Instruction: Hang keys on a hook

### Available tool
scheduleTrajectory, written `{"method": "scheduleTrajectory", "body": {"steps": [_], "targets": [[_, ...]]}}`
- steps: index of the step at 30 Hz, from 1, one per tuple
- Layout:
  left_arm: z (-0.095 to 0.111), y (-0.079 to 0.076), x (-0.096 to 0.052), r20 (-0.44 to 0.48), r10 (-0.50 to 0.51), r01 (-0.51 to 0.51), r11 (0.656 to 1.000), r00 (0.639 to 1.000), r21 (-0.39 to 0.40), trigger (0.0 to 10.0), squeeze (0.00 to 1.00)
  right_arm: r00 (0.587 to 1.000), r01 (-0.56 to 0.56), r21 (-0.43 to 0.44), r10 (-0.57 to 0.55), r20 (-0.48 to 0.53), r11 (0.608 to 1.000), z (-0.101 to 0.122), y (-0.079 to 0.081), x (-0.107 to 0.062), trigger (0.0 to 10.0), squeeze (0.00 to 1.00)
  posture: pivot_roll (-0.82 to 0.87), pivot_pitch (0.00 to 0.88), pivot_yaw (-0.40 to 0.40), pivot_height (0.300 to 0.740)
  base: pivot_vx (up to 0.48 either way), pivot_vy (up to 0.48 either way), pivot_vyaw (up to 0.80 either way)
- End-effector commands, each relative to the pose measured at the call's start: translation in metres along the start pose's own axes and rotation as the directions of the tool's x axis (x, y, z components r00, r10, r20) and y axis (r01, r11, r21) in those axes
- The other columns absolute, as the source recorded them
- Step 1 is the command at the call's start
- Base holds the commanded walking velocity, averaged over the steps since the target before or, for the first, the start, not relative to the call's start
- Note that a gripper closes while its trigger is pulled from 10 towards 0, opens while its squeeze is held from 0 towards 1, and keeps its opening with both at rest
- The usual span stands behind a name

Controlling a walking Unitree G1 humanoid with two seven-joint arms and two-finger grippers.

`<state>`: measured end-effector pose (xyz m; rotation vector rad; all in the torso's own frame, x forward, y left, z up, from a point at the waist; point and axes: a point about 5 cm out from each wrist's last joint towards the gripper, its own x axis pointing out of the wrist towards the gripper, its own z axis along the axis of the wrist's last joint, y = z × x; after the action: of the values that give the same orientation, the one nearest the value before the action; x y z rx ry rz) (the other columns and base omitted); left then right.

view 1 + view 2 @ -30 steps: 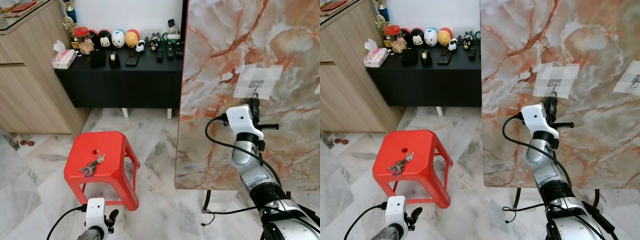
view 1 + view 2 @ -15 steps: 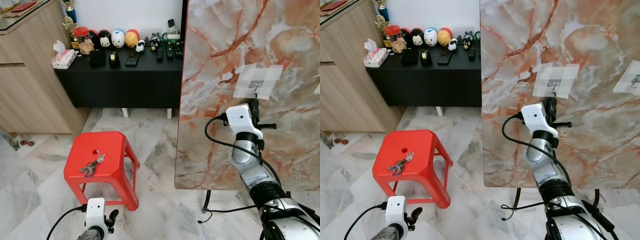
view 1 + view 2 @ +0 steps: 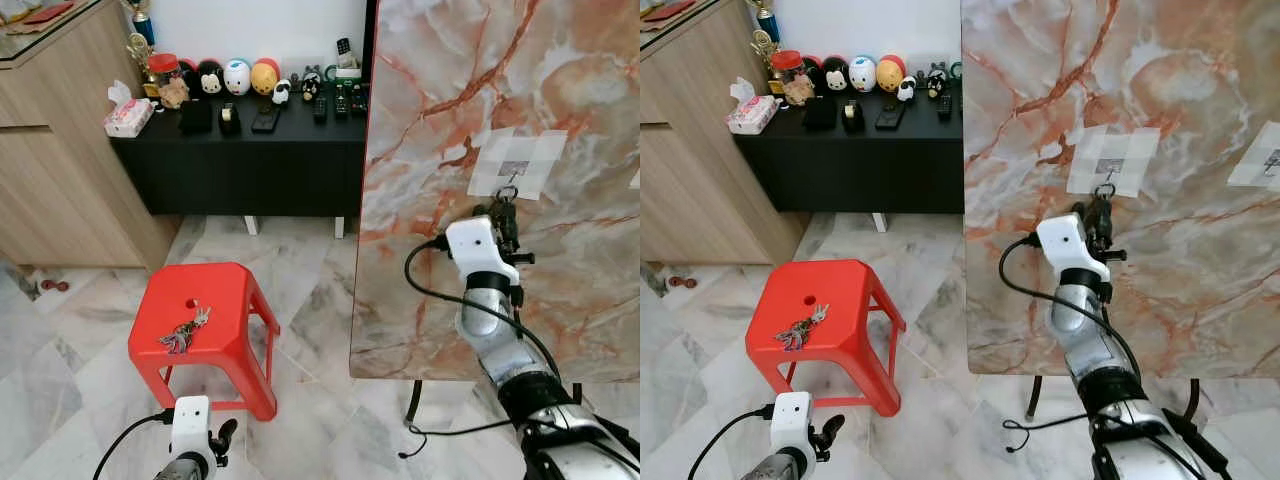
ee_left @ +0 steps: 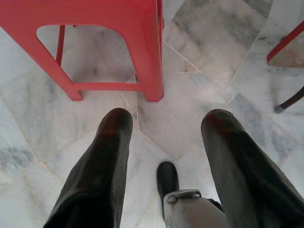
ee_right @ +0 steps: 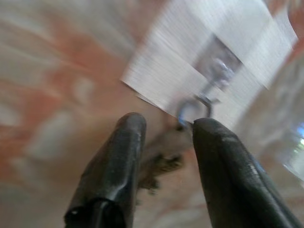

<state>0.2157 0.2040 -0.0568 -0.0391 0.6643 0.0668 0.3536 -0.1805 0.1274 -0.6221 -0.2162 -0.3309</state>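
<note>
Risk noted: right tool (image 3: 1101, 212), fingers parted, sits just under the small metal hook (image 3: 1107, 182) where 1 silver key ring (image 3: 1105, 190) hangs; we judge a careless withdrawal could snag it off. Left tool (image 4: 164, 142) idles open; a second key bunch (image 3: 183, 332) lies on the red plastic stool (image 3: 225, 300).

Marble tile floor (image 3: 300, 300), black sideboard (image 3: 240, 160) against white wall (image 3: 260, 30), wooden cabinet (image 3: 50, 150), upright marbled panel (image 3: 450, 100).

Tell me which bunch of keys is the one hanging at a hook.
The keys on the ring at the taped hook on the marble panel, just by the right gripper. The other bunch lies flat on the red stool.
</note>
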Motion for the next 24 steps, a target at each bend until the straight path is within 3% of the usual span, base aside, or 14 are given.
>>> {"method": "scheduleTrajectory", "body": {"steps": [1, 3, 7, 9, 11, 12, 13, 14, 17, 18, 19, 22, 23, 24], "targets": [[-0.009, 0.001, -0.003, -0.037, 0.0, 0.0, 1.0, 0.999, 0.006, 10.0, 0.0, 0.999, -0.036, 0.04, 0.035, 0.025, 0.999, 0.004, 0.004, -0.004, 10.0, 0.76, 0.12, 0.059, 0.019, 0.74, 0.0, 0.0, 0.0], [-0.01, 0.0, -0.003, -0.039, -0.001, 0.001, 1.0, 0.999, 0.006, 10.0, 0.0, 0.999, -0.049, 0.06, 0.049, -0.005, 0.997, -0.004, 0.005, -0.012, 10.0, 0.0, 0.11, 0.055, 0.019, 0.74, 0.0, 0.0, 0.0], [-0.012, 0.0, -0.004, -0.045, -0.004, 0.004, 1.0, 0.999, 0.008, 10.0, 0.0, 0.981, -0.115, 0.209, 0.144, -0.131, 0.971, -0.028, 0.016, -0.036, 10.0, 0.0, 0.11, 0.048, 0.015, 0.74, 0.0, 0.0, 0.0], [-0.012, -0.001, -0.004, -0.048, -0.003, 0.004, 1.0, 0.999, 0.007, 10.0, 0.0, 0.957, -0.148, 0.277, 0.209, -0.204, 0.949, -0.041, 0.023, -0.05, 10.0, 0.0, 0.11, 0.051, 0.014, 0.74, 0.0, 0.0, 0.0], [-0.013, 0.0, -0.004, -0.051, -0.002, 0.002, 1.0, 0.999, 0.005, 10.0, 0.0, 0.895, -0.095, 0.415, 0.261, -0.363, 0.905, -0.064, 0.03, -0.071, 10.0, 0.0, 0.1, 0.055, 0.013, 0.74, 0.0, 0.0, 0.0], [-0.013, 0.0, -0.004, -0.051, -0.002, 0.002, 1.0, 0.999, 0.005, 10.0, 0.0, 0.895, -0.095, 0.415, 0.261, -0.363, 0.905, -0.064, 0.03, -0.071, 10.0, 0.0, 0.1, 0.055, 0.013, 0.74, 0.0, 0.0, 0.0], [-0.014, 0.0, -0.004, -0.053, 0.001, -0.001, 1.0, 0.999, 0.003, 10.0, 0.0, 0.827, -0.059, 0.477, 0.311, -0.469, 0.877, -0.083, 0.036, -0.089, 10.0, 0.0, 0.1, 0.06, 0.018, 0.74, 0.0, 0.0, 0.0], [-0.014, 0.001, -0.004, -0.054, 0.002, -0.002, 1.0, 0.999, 0.002, 10.0, 0.0, 0.809, -0.056, 0.484, 0.324, -0.491, 0.873, -0.087, 0.037, -0.094, 10.0, 0.0, 0.1, 0.06, 0.018, 0.74, 0.0, 0.0, 0.0], [-0.014, 0.003, -0.005, -0.059, 0.007, -0.007, 1.0, 0.998, 0.004, 10.0, 0.0, 0.647, 0.057, 0.541, 0.382, -0.66, 0.839, -0.116, 0.042, -0.127, 10.0, 0.0, 0.1, 0.064, 0.03, 0.74, 0.0, 0.0, 0.0], [-0.014, 0.003, -0.005, -0.059, 0.007, -0.007, 1.0, 0.998, 0.004, 10.0, 0.0, 0.647, 0.057, 0.541, 0.382, -0.66, 0.839, -0.116, 0.042, -0.127, 10.0, 0.0, 0.1, 0.064, 0.03, 0.74, 0.0, 0.0, 0.0], [-0.014, 0.004, -0.005, -0.063, 0.007, -0.006, 1.0, 0.998, 0.008, 10.0, 0.0, 0.6, 0.047, 0.545, 0.412, -0.685, 0.837, -0.123, 0.045, -0.139, 10.0, 0.0, 0.09, 0.066, 0.036, 0.74, 0.0, 0.0, 0.0], [-0.014, 0.005, -0.005, -0.07, 0.002, 0.0, 1.0, 0.998, 0.02, 10.0, 0.0, 0.523, -0.011, 0.549, 0.473, -0.709, 0.836, -0.133, 0.048, -0.161, 10.0, 0.0, 0.08, 0.065, 0.04, 0.74, 0.0, 0.0, 0.0], [-0.014, 0.006, -0.004, -0.071, 0.0, 0.001, 1.0, 0.997, 0.023, 10.0, 0.0, 0.465, -0.001, 0.554, 0.491, -0.737, 0.833, -0.14, 0.047, -0.175, 10.0, 0.0, 0.08, 0.067, 0.041, 0.74, 0.0, 0.0, 0.0], [-0.014, 0.006, -0.004, -0.071, 0.0, 0.001, 1.0, 0.997, 0.023, 10.0, 0.0, 0.465, -0.001, 0.554, 0.491, -0.737, 0.833, -0.14, 0.047, -0.175, 10.0, 0.0, 0.08, 0.067, 0.041, 0.74, 0.0, 0.0, 0.0]]}}
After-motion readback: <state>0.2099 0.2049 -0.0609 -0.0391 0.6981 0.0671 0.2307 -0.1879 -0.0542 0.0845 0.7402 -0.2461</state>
